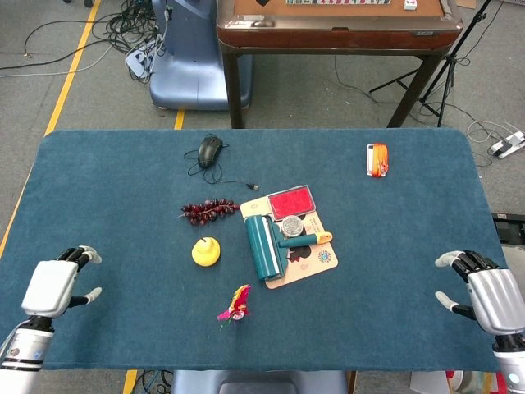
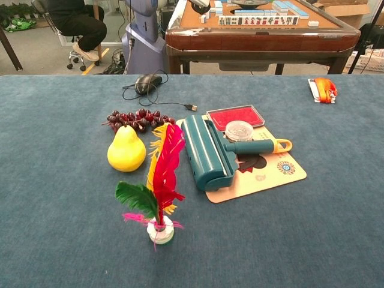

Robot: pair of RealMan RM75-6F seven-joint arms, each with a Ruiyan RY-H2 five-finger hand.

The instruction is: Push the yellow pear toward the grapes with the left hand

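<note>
The yellow pear (image 1: 207, 251) (image 2: 126, 150) stands upright on the blue table, its top close to the dark red grapes (image 1: 208, 210) (image 2: 136, 119) just beyond it. My left hand (image 1: 56, 284) is far off at the table's near left corner, open and holding nothing, well apart from the pear. At the near right edge my right hand (image 1: 486, 297) is open as well, fingers spread. The chest view shows neither hand.
A teal lint roller (image 1: 269, 245) lies on a printed card (image 1: 314, 264) right of the pear, with a red pad (image 1: 290, 201) and a small jar (image 1: 293, 226). A feather shuttlecock (image 1: 235, 304) stands in front. A black mouse (image 1: 210, 151) and an orange item (image 1: 377, 159) lie further back.
</note>
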